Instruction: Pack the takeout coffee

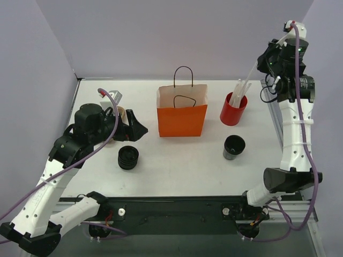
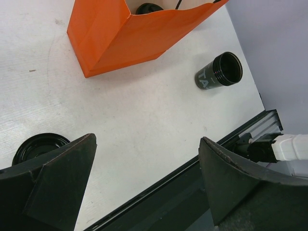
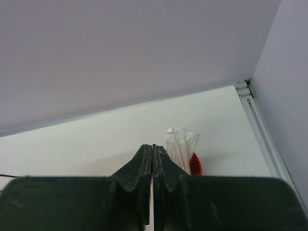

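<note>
The takeout coffee (image 1: 234, 146) is a small dark cup with a black rim. It stands upright on the table, right of the orange paper bag (image 1: 182, 115). It also shows in the left wrist view (image 2: 219, 72), with the bag (image 2: 120, 33) at top. My left gripper (image 1: 138, 128) is open and empty, left of the bag and far from the cup; its jaws (image 2: 147, 139) stand wide apart over bare table. My right gripper (image 1: 261, 63) is raised high above the red cup of straws (image 1: 233, 110). It (image 3: 152, 147) is shut, and a white straw (image 1: 252, 72) seems pinched in it.
A low ribbed black round stack (image 1: 128, 157) sits in front of my left gripper and shows in the left wrist view (image 2: 41, 144). A tan thing lies partly behind my left gripper. The table's front rail (image 2: 192, 178) runs close below. Walls enclose the back and sides.
</note>
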`<action>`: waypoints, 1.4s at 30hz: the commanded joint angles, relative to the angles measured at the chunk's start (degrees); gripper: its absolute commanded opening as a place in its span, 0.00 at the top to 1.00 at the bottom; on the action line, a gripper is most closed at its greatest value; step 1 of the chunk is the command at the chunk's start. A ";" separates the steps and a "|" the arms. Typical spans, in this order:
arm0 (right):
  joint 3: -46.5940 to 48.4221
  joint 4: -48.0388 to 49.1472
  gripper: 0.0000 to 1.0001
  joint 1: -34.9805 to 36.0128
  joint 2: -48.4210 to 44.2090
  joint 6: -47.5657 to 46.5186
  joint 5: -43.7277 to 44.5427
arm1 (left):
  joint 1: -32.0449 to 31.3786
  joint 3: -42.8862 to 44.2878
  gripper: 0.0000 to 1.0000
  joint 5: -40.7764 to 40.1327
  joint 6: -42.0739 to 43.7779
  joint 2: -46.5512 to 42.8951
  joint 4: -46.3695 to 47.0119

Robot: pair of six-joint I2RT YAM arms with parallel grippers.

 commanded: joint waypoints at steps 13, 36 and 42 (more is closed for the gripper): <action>8.18 4.41 1.00 17.09 -7.24 9.15 -5.08 | 0.22 6.43 0.03 -3.00 0.79 -0.03 0.84; 2.63 7.15 0.03 36.00 6.13 4.93 -0.07 | 0.22 6.78 0.03 -5.63 2.19 -1.35 -1.10; -0.52 -3.75 0.01 35.91 -4.14 7.02 3.96 | 0.31 8.36 0.03 -6.16 2.90 -0.47 1.27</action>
